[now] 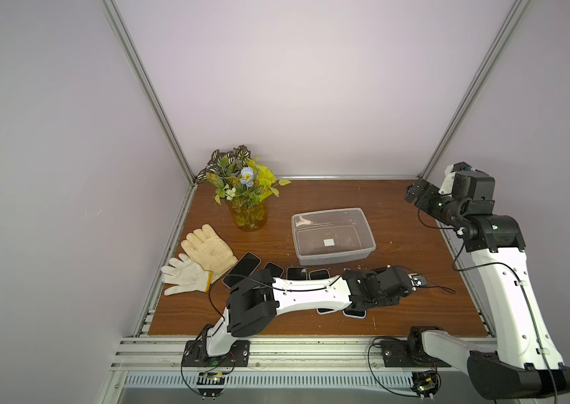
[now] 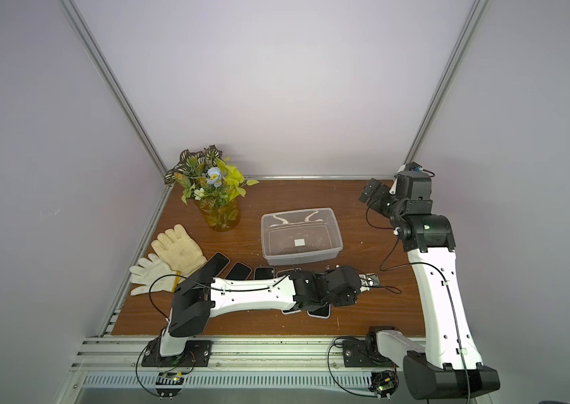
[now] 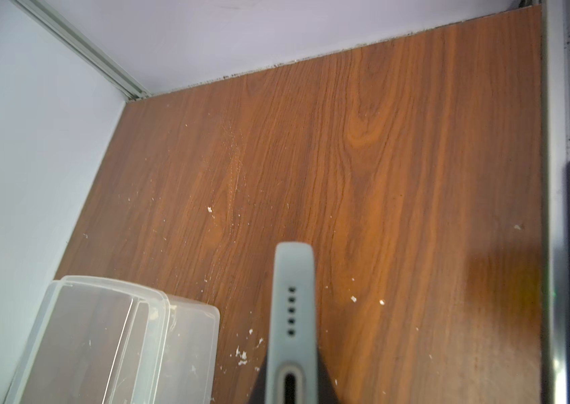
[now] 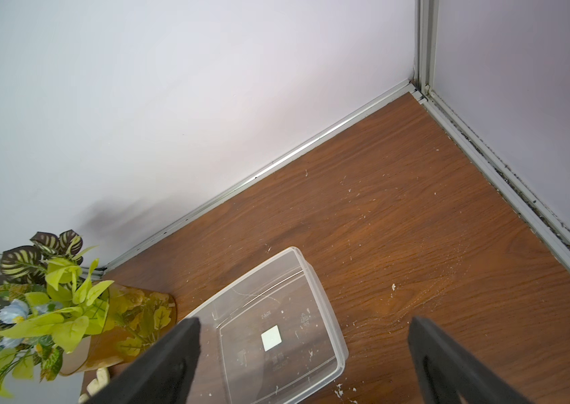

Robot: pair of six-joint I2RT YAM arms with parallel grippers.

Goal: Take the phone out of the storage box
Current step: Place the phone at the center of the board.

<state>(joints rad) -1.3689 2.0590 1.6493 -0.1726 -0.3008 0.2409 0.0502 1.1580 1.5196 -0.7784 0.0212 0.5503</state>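
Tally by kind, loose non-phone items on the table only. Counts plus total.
Gloves: 2
Vase: 1
Box: 1
Total: 4
Phones not counted; the left arm hides some.

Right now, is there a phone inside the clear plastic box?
No, the storage box shows just a white sticker and a few specks inside.

Pale lilac walls [image 1: 311,87], aluminium corner posts [image 1: 147,91], crumb-flecked wood-grain tabletop [image 1: 185,314], soft even light
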